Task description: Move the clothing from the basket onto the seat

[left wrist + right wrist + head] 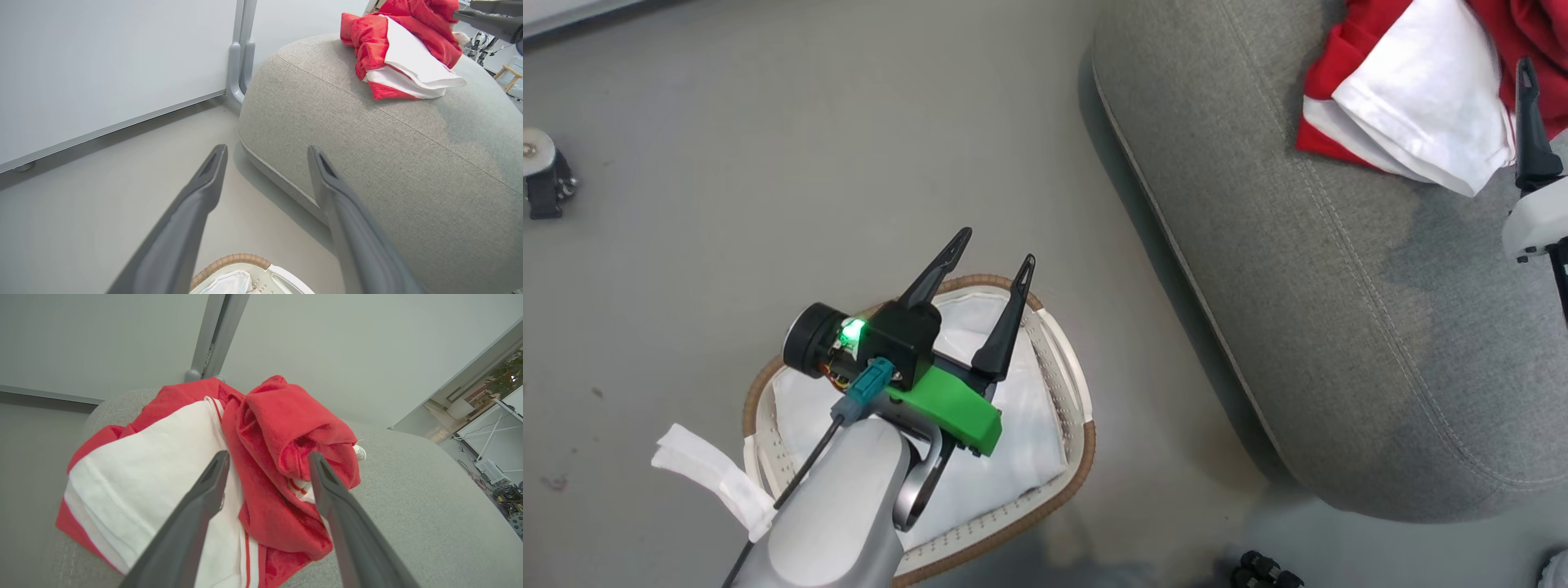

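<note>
The clothing [1413, 98], red fabric with white panels, lies bunched on the grey seat [1323, 310] at the upper right. In the right wrist view my right gripper [269, 454] is open just above the clothing [261, 469], holding nothing. One of its dark fingers [1531, 139] stands at the right edge of the head view. My left gripper [998, 247] is open and empty over the basket [1078, 441], which shows its white liner [980, 482]. The left wrist view has that gripper [266, 149] pointing towards the seat [388, 163] and the clothing [400, 53], with the basket's rim [233, 261] below.
The basket stands on grey floor close to the seat's rounded left edge. A white fabric strip [711, 474] hangs off my left arm's cable. A caster wheel [543, 175] sits at the far left. A white wall panel with a grey post [241, 49] stands behind the seat.
</note>
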{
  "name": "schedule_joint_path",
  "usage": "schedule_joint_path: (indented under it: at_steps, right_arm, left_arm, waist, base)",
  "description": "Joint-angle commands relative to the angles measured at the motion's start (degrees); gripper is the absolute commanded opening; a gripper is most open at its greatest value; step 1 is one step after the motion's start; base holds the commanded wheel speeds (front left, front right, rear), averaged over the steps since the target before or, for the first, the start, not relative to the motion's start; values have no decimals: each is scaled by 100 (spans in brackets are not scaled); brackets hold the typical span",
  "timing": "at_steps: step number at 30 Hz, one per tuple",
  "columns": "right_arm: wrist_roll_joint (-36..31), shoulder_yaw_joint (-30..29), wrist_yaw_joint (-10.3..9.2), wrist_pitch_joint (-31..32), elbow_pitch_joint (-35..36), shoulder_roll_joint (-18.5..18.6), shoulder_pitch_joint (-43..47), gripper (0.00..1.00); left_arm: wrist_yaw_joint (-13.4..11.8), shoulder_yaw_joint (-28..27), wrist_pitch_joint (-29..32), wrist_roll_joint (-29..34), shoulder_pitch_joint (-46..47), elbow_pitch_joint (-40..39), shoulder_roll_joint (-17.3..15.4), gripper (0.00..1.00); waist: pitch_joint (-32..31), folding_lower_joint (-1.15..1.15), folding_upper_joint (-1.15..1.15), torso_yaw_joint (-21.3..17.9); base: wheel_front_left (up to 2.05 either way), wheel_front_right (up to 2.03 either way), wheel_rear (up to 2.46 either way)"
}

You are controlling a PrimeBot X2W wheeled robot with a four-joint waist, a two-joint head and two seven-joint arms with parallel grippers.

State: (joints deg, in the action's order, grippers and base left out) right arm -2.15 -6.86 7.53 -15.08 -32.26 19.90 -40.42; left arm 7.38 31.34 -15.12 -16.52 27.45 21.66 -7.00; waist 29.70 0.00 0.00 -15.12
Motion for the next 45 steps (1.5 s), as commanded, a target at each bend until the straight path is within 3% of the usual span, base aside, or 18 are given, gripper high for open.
schedule_joint_path:
  at_steps: [1,5,11,22,31,36,45]
  right_arm:
    - [21,10,-8,-14,45,56,86,100]
    - [-2,27,-7,-15,87,177,34,100]
    - [76,237,-7,-14,118,67,32,100]
    - [323,645,-7,-14,216,-754,628,100]
    - [520,606,-7,-14,429,-1391,1500,100]
    - [449,530,-7,-14,624,-1598,2035,100]
    - [651,595,-7,-14,1185,-1688,3092,100]
  left_arm:
    - [17,-53,-5,-2,-141,-6,30,100]
    - [17,-204,-4,-29,-292,-41,141,100]
    - [4,-666,-4,-75,-588,-134,272,100]
    - [-253,-1953,-4,53,-1338,-283,357,100]
    - [-358,-2895,-4,67,-2088,-361,398,100]
    - [-322,-3100,-4,23,-2448,-359,408,100]
    - [-404,-2992,-4,-166,-2970,-410,409,100]
  waist:
    - [-397,0,0,109]
    - [-771,0,0,284]
    - [-1329,0,0,632]
    - [-2048,0,0,1261]
    - [-2388,0,0,1663]
    - [-2532,0,0,1792]
    - [-2840,0,0,1862]
  base:
    - [0,0,0]
    - [0,0,0]
    - [0,0,0]
    - [0,0,0]
    - [0,0,0]
    - [0,0,0]
    - [0,0,0]
